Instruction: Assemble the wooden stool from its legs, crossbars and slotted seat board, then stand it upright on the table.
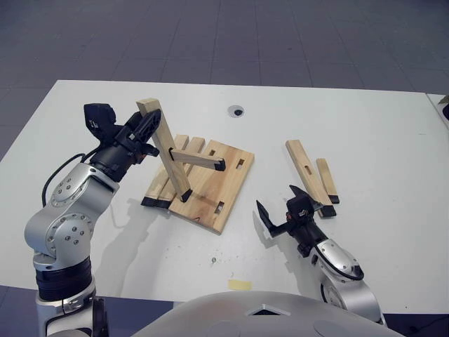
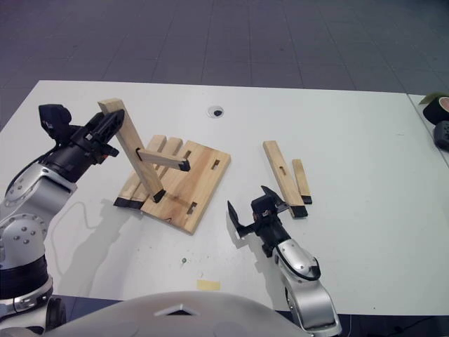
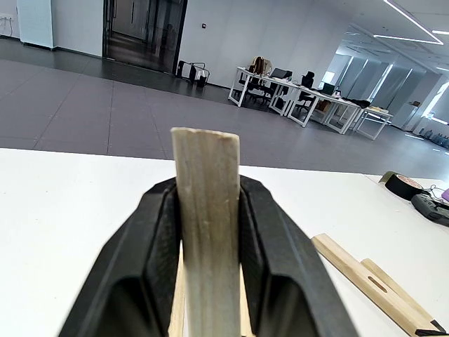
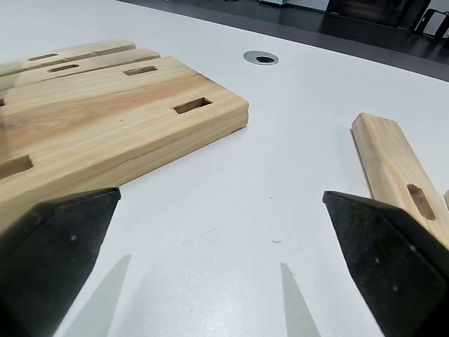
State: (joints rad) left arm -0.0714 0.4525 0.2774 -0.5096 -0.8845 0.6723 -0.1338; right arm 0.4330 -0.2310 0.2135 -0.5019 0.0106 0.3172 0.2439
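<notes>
My left gripper (image 1: 149, 132) is shut on the upper part of a wooden leg (image 1: 168, 151) that stands tilted, with its black-capped lower end on the slotted seat board (image 1: 223, 184). A crossbar (image 1: 198, 160) sticks out sideways from this leg over the board. The left wrist view shows the leg (image 3: 207, 210) clamped between the black fingers (image 3: 151, 246). More legs (image 1: 160, 184) lie flat by the board's left edge. To the right lie another leg (image 1: 307, 172) and a short crossbar (image 1: 326, 179). My right gripper (image 1: 284, 210) hovers open above the table between the board and these two pieces, holding nothing.
A round grommet hole (image 1: 237, 110) sits in the white table (image 1: 365, 126) behind the board. A strip of yellow tape (image 1: 239, 285) lies near the front edge. Dark objects (image 2: 438, 116) sit at the far right. Bare table lies behind and to the right.
</notes>
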